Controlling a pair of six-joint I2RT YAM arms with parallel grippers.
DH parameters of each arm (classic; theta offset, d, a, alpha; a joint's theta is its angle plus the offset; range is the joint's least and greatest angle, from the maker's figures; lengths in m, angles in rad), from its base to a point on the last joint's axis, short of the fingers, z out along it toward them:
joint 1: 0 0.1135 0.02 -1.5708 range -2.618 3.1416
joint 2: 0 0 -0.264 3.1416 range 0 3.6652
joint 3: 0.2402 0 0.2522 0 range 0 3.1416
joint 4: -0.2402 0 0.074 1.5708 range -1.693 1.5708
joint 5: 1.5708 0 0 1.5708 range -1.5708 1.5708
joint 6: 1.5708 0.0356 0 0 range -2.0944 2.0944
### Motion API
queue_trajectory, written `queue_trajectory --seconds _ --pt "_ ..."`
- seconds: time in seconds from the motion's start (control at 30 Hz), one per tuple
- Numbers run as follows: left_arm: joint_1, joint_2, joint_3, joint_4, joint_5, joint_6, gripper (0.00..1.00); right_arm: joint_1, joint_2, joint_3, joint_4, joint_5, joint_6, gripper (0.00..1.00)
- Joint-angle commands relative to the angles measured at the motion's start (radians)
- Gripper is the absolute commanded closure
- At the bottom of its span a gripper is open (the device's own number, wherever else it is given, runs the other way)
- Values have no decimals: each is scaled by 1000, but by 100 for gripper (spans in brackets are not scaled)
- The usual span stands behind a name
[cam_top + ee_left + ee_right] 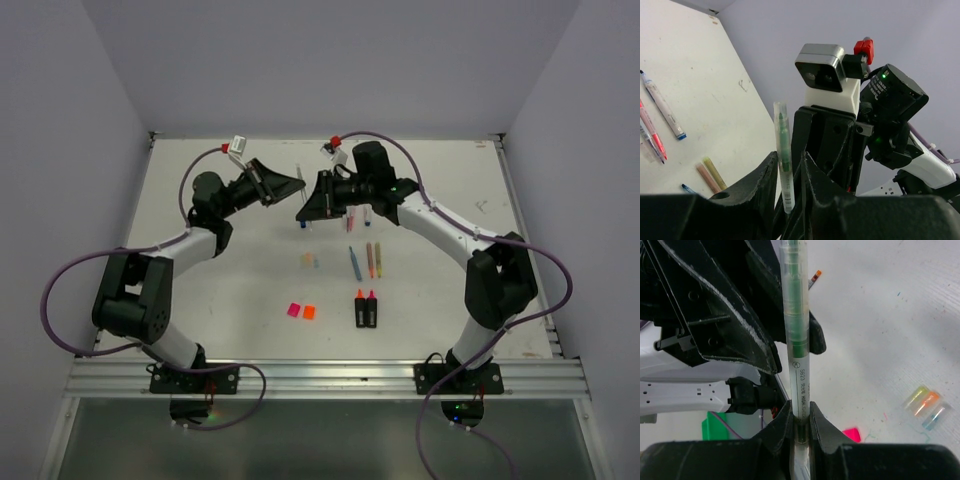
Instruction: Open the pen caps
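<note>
while holding the green pen aloft between both arms, squeeze firmly with the right gripper, clamped on the printed barrel. close the left gripper, loosely parted around the far end with slight gaps either side, squarely on the clear pen cap, seemingly not yet off. pull straight along the pen's axis, never sideways. reached up and inward from both sides, well above the desk, wrists turned gripper to gripper. below, a pink cap and orange cap lying loose
</note>
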Motion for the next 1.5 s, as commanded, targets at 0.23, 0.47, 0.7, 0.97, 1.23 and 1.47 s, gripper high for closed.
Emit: queue_trajectory --seconds 0.23,0.47,0.7,0.97,1.23,1.47 --pt "31 45 131 2 -1 53 75 5 -17 -29 -85 -86 -23 100" --pt "34 63 145 2 -4 50 78 5 -13 -38 -77 -100 -21 100" --pt "23 57 122 3 10 48 79 5 15 -3 -65 -112 -12 100" --pt "14 48 135 -64 36 103 74 5 47 26 -43 -129 15 100" --pt "6 51 137 -98 50 129 75 4 45 29 -33 -127 28 100" --pt "2 54 145 -133 62 152 96 2 52 32 -13 -118 51 100"
